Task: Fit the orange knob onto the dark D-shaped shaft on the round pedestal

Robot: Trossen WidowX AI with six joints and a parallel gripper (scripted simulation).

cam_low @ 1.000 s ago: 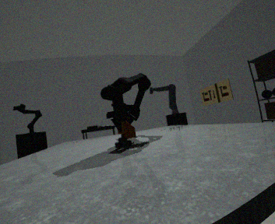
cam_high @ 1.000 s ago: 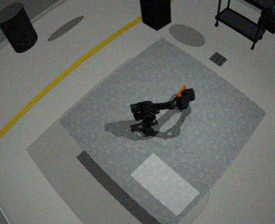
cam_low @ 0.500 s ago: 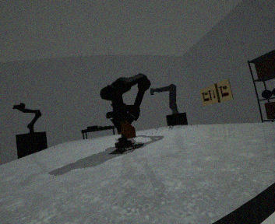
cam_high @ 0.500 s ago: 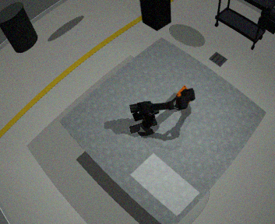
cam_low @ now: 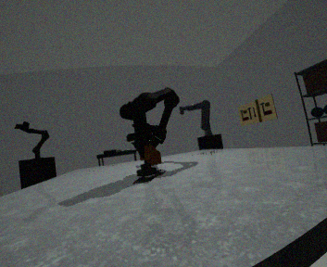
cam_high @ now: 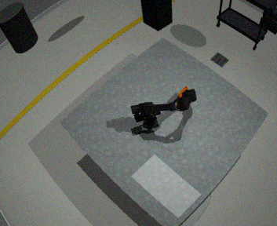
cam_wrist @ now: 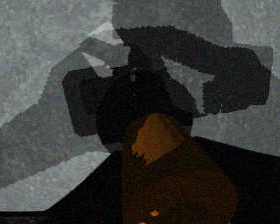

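Note:
My gripper (cam_high: 146,118) (cam_low: 149,152) (cam_wrist: 156,151) points down and is shut on the orange knob (cam_low: 153,156) (cam_wrist: 158,137). In the wrist view the knob's rounded end overlaps the dark round pedestal (cam_wrist: 109,122), which also shows just below the knob in the exterior view (cam_low: 147,171). The knob is over the pedestal; how far down it sits cannot be told. The shaft, the knob's hole and both flat sides are hidden. The knob cannot be made out beneath the gripper in the top view.
In the top view a pale rectangle (cam_high: 165,186) lies on the grey table top (cam_high: 223,129). A small orange part (cam_high: 183,92) shows at the arm's other end. Shadows of the arm fall around the pedestal. Other arms and a shelf (cam_low: 311,116) stand beyond the table.

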